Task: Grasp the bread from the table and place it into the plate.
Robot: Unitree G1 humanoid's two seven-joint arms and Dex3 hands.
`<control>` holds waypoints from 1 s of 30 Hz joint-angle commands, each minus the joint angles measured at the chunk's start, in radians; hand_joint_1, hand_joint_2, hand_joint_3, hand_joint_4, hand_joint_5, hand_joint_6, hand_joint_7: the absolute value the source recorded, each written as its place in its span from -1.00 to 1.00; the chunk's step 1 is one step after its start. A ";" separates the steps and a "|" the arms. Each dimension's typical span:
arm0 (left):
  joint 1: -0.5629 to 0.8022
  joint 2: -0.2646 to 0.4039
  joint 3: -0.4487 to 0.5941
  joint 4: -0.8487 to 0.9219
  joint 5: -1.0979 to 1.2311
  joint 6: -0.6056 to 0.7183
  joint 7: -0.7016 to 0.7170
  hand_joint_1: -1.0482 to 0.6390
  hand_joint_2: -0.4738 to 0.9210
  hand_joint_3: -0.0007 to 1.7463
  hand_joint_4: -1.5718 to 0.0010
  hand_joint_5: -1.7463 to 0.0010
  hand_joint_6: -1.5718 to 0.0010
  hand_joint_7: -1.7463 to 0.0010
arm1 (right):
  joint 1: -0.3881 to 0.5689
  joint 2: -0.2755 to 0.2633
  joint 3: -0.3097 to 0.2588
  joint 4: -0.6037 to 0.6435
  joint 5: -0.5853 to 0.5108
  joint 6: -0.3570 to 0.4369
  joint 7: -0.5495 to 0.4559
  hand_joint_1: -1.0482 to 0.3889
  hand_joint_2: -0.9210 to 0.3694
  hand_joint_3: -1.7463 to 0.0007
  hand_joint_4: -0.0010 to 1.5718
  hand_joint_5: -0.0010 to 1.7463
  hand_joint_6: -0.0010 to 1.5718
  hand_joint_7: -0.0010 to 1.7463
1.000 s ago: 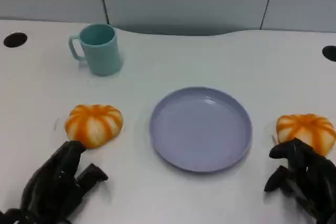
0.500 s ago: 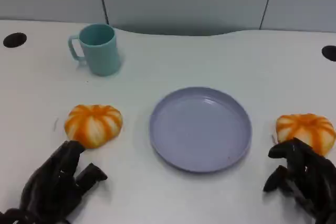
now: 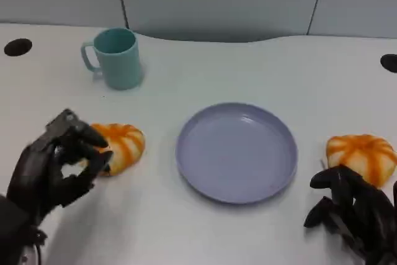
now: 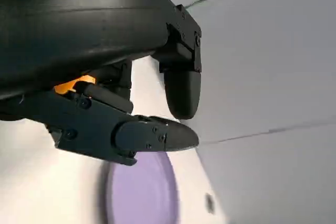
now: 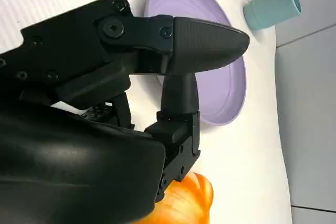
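Observation:
Two orange-and-white striped breads lie on the white table, one on each side of the lilac plate [image 3: 236, 153]. The left bread [image 3: 123, 144] is partly covered by my left hand [image 3: 53, 169], which is raised over the bread's near-left side with fingers mostly closed and nothing in them. The left wrist view shows a sliver of that bread [image 4: 73, 84] behind the left hand [image 4: 94, 51] and the plate [image 4: 142, 192] beyond. The right bread [image 3: 363, 153] lies just past my right hand [image 3: 350, 212], which holds nothing. In the right wrist view the right hand [image 5: 105, 108] is beside the right bread [image 5: 184, 205], near the plate [image 5: 220, 93].
A teal mug [image 3: 115, 57] stands at the back left, and in the right wrist view the mug [image 5: 273, 3] is beyond the plate. Two dark holes [image 3: 17, 46] mark the table's far corners. A grey wall runs behind the table.
My left hand has risen a little and moved forward over the left bread's near side. The right hand has barely shifted. Breads, plate and mug are where they were.

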 commanded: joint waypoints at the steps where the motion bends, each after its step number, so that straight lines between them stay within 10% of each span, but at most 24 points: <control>1: -0.091 0.243 -0.102 -0.116 0.639 -0.096 0.353 -0.46 1.00 -0.74 0.42 -0.91 0.45 -0.59 | 0.004 0.004 0.001 -0.007 -0.004 0.004 -0.016 -0.01 -1.00 0.34 -0.23 1.00 -0.49 0.95; 4: -0.170 0.352 -0.212 -0.192 0.817 0.075 0.172 -0.59 1.00 -0.93 0.74 0.09 0.46 0.62 | 0.004 0.006 0.002 -0.005 -0.003 -0.003 -0.010 -0.01 -1.00 0.32 -0.25 1.00 -0.50 0.95; 9: -0.308 0.383 -0.350 -0.013 0.854 0.177 0.070 -0.75 1.00 -0.98 0.98 0.89 0.84 0.98 | 0.004 -0.006 0.004 0.006 -0.004 -0.016 0.010 -0.01 -1.00 0.32 -0.25 1.00 -0.51 0.96; 30: -0.772 0.189 -0.772 0.879 0.856 0.371 0.236 -0.70 0.91 -1.00 1.00 1.00 0.99 1.00 | 0.035 -0.014 0.007 -0.053 -0.013 0.025 -0.022 -0.05 -1.00 0.34 -0.23 1.00 -0.51 0.98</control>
